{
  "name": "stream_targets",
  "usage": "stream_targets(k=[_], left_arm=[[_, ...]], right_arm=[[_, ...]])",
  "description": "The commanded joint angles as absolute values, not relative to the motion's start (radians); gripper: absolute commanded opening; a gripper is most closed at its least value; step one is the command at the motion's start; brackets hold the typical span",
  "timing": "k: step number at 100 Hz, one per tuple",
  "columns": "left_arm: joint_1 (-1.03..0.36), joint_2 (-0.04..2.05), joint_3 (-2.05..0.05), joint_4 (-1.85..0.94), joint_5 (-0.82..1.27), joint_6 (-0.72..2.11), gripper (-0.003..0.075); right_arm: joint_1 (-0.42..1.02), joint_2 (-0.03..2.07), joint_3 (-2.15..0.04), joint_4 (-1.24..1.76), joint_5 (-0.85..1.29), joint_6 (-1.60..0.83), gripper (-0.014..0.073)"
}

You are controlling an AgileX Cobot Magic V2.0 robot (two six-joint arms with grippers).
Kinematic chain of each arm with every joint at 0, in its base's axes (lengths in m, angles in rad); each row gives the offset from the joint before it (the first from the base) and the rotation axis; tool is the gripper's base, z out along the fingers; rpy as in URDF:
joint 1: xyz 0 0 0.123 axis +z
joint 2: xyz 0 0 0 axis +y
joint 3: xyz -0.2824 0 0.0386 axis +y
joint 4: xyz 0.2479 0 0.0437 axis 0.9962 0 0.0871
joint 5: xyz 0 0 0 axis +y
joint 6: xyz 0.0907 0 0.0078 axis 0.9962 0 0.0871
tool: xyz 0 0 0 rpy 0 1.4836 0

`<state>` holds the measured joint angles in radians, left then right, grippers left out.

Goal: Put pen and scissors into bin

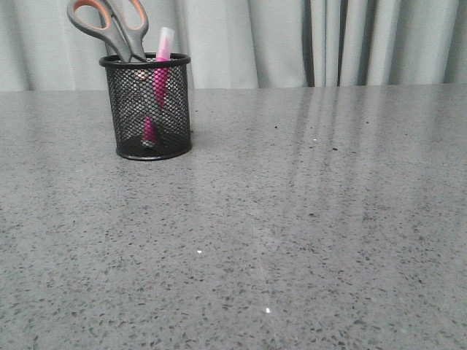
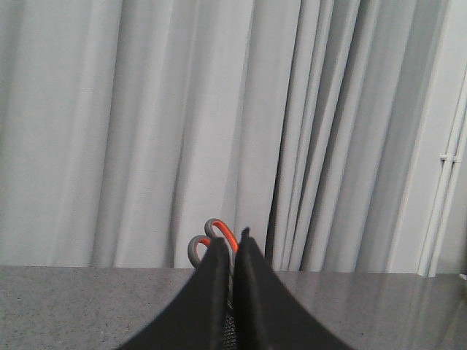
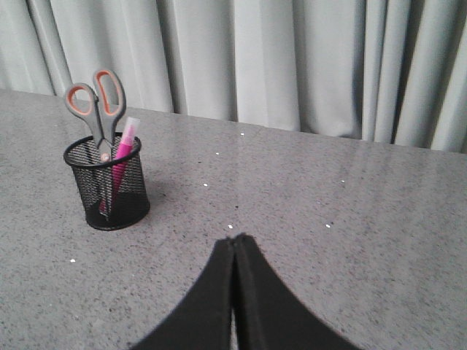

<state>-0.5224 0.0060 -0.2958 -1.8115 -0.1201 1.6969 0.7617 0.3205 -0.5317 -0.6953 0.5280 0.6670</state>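
Note:
The bin (image 1: 139,109) stands upright on the grey table at the far left. The scissors (image 1: 109,22) stand in it blades down, with the grey and orange handles above the rim. The pen (image 1: 164,44) stands in it too, its pale cap end up. The right wrist view shows the bin (image 3: 113,197), the scissors (image 3: 95,102) and the pen (image 3: 125,142). My left gripper (image 2: 233,240) is shut and empty, with the scissors handles (image 2: 222,233) beyond its tips. My right gripper (image 3: 235,239) is shut and empty, apart from the bin. Neither gripper shows in the front view.
The speckled grey table (image 1: 292,219) stretches across the front view. Pale curtains (image 1: 328,36) hang behind its far edge.

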Motion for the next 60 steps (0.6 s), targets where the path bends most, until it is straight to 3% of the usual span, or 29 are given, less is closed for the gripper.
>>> stream_targets(k=[1,60], left_arm=[[-0.533,0.019,-0.320,-1.848,-0.085,1.688,-0.0019],[-0.533,0.019,-0.320,-1.848,-0.085,1.688,-0.0019]], right_arm=[[0.763,0.283,-0.551,-0.715,0.502,0.644,-0.0061],[0.763,0.246,-0.547,-0.715,0.544,0.644,-0.0061]])
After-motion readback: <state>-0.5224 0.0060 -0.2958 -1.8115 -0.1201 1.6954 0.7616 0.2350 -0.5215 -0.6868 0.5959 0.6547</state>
